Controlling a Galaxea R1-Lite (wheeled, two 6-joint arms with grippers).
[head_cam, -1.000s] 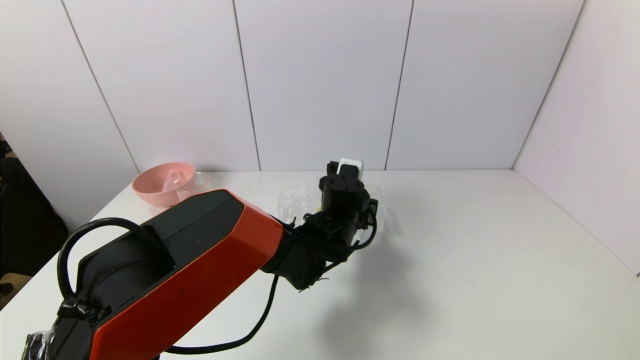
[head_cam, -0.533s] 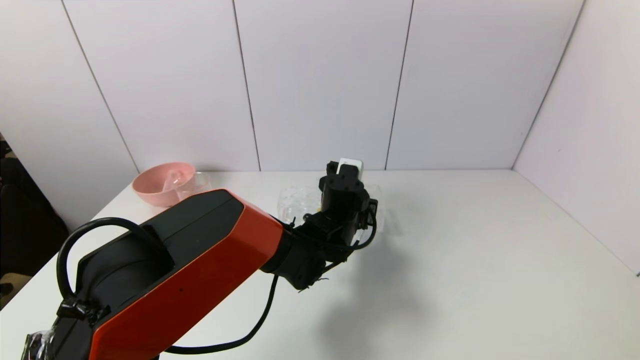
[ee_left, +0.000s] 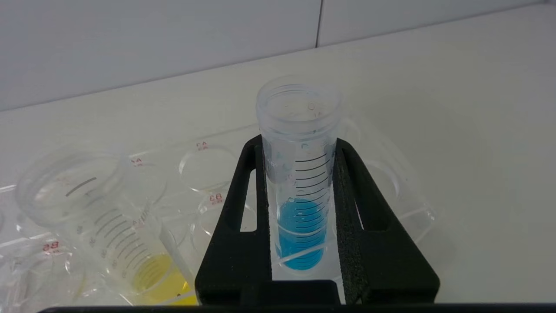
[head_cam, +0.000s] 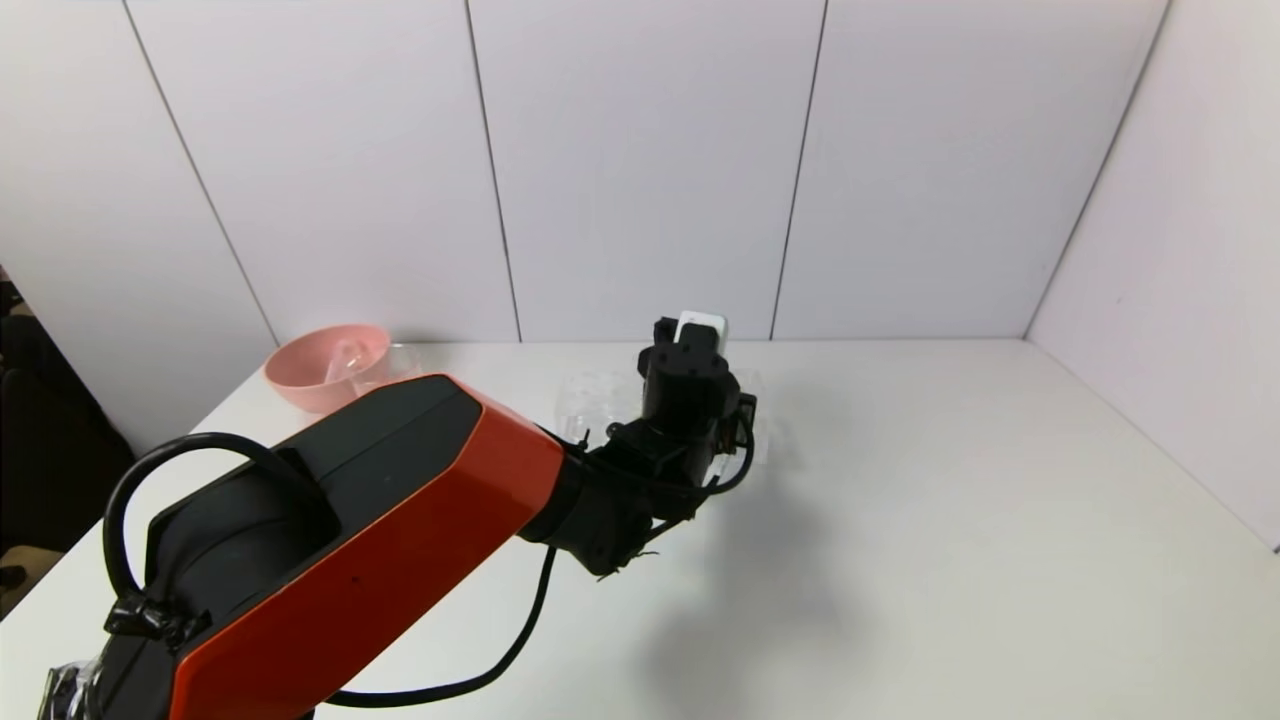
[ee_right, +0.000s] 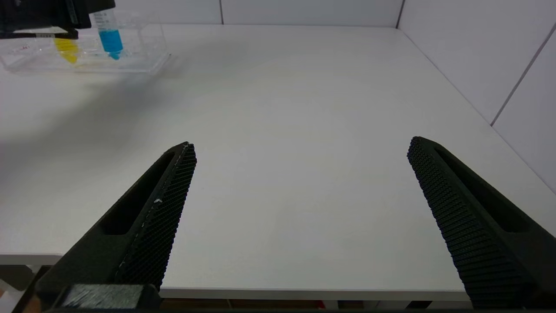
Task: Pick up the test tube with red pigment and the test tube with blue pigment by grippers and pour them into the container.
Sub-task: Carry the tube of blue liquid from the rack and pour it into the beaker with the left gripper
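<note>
1. The left gripper (ee_left: 299, 174) is clamped on the test tube with blue pigment (ee_left: 299, 187), upright in the rack (ee_left: 408, 204).
2. The right gripper (ee_right: 299, 195) hangs wide open, empty, near the table (ee_right: 304, 108) edge.

The tube rack (ee_left: 404, 204) stands on the table (head_cam: 950, 520) near the back wall. In the rack, the test tube with blue pigment (ee_left: 299, 182) stands upright between the left gripper's (ee_left: 299, 152) fingers. The tube with yellow liquid (ee_left: 108, 226) leans in the same rack beside it. The bowl (head_cam: 325, 365) sits left of the rack, the container (head_cam: 395, 365) touching its right side. The right gripper (ee_right: 299, 152) hangs at the table's near edge, well apart from the rack.
</note>
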